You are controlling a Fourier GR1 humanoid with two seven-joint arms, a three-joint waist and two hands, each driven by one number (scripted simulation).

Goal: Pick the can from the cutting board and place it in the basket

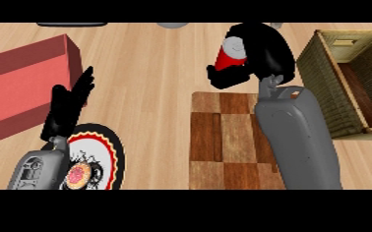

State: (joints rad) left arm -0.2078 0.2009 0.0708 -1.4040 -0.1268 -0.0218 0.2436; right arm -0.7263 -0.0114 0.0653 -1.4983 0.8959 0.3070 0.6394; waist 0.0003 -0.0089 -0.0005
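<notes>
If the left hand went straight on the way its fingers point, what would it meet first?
Probably nothing near: the left hand points up and slightly right, past the corner of the red box, over bare counter. The dark thing at the top edge may lie in line.

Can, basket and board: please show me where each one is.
Can (pixel 232 55): head view, on its red side.
Basket (pixel 320 86): head view, on its left wall.
Board (pixel 225 137): head view, on bare wood.
</notes>
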